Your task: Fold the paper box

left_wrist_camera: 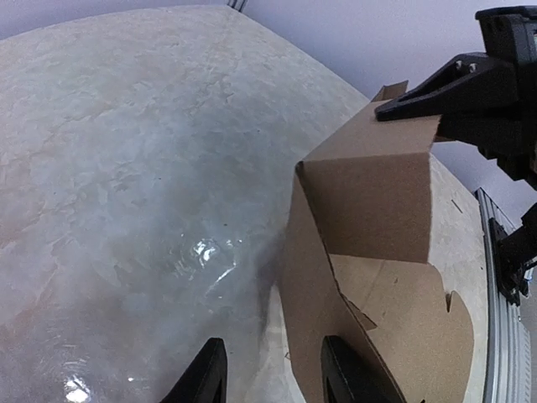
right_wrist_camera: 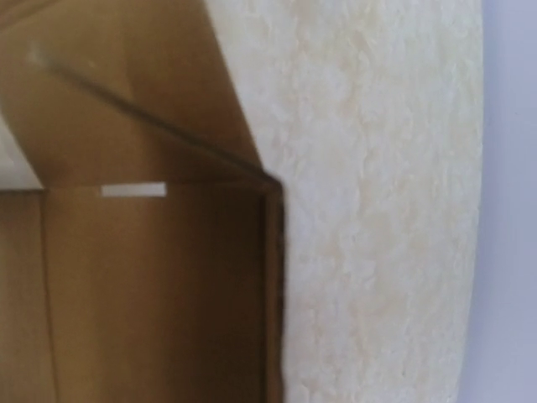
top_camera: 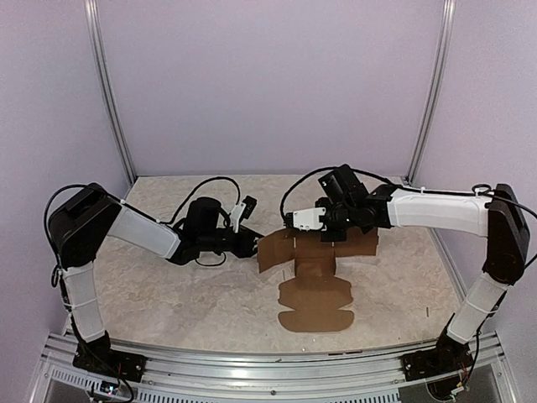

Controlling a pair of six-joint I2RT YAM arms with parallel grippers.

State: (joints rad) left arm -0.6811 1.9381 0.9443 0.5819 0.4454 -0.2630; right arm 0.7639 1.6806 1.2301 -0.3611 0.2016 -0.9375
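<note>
Top external view: mid-fold, the plain brown die-cut cardboard paper box (top_camera: 315, 273) lies centre on the pale marbled counter (top_camera: 168, 294). Left pincer (left_wrist_camera: 273, 369) spread beside its raised flap; right pincer (top_camera: 295, 222) most likely gripping the cardboard. Next, likely: pressing the flap upright.

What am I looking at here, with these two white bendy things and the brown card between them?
Those are two robot arms bolted at the table's near edge. The wide picture comes from a camera above and behind them; the other two come from cameras on each wrist.

On the marbled table lies the paper box, a cut cardboard sheet partly folded: some panels stand up, and the near flaps lie flat.

The left tool is open, with one finger close against a raised panel. The right tool reaches over the far end of the card. Its own camera sees only cardboard and table up close, but the tool most likely grips the card.
</note>
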